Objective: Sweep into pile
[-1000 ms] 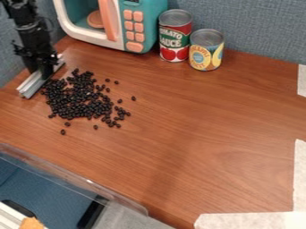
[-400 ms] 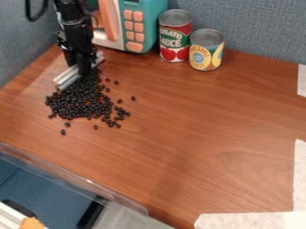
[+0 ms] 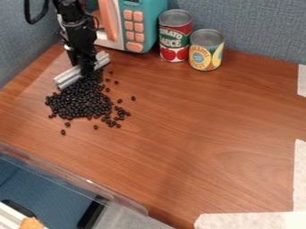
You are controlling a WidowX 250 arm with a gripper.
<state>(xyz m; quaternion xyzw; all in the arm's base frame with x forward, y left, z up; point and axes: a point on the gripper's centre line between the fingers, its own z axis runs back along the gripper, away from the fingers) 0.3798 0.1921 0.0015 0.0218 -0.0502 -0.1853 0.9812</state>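
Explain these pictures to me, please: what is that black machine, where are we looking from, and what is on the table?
The black machine is a robot arm. One fixed camera looks down at a slant on the wooden table. The arm comes in at the upper left, and its gripper, which works like a hand, holds a silvery bar down by the small dark beans. The job is to sweep these into a pile; most lie bunched together, with some strays around them. At the back stand a toy microwave, a red can and a shorter yellow can.
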